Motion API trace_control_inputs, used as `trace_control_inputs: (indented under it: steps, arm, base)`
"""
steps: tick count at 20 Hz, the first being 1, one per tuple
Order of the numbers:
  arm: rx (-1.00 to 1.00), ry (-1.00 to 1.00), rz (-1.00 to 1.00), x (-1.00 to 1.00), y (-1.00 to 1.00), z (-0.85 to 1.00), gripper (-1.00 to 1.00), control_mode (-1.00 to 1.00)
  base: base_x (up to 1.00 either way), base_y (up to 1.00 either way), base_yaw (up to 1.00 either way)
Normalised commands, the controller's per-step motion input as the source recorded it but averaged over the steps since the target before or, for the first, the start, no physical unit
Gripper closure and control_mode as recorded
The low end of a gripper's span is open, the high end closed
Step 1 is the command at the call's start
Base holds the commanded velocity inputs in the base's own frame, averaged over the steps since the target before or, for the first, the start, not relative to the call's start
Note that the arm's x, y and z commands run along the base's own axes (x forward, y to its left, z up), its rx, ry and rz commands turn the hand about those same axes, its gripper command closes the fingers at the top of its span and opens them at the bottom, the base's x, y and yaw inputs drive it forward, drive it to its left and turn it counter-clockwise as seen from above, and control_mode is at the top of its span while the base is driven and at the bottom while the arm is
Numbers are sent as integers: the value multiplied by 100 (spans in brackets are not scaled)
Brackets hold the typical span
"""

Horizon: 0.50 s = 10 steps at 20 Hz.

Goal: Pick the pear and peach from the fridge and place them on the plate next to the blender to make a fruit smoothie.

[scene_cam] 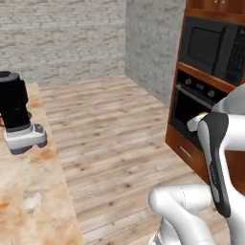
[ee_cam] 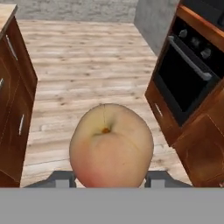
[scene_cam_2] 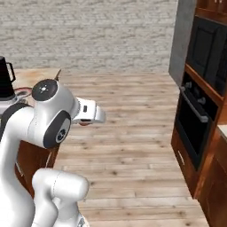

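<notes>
**Colours and patterns**

The peach (ee_cam: 111, 146) is pale yellow-orange, blushing pink-red at 7 o'clock, with a small orange stem spot. The blender (scene_cam: 16, 112) has a black jar on a light grey base. The surface (scene_cam: 33, 201) is mottled tan and orange, marble-like. The floor (scene_cam: 115, 139) is pale wood planks with brown grain. The oven (ee_cam: 186, 78) is black in red-brown wood cabinets. The walls (scene_cam: 62, 38) are grey-white brick.
</notes>
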Motion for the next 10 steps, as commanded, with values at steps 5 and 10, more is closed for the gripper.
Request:
trace_control_inputs:
  steps: [5,10]
  arm:
    - [0,0,0,0,0,0,100,100]
    - [0,0,0,0,0,0,100,100]
  base:
    - [100,-20,57]
    - [100,-37,44]
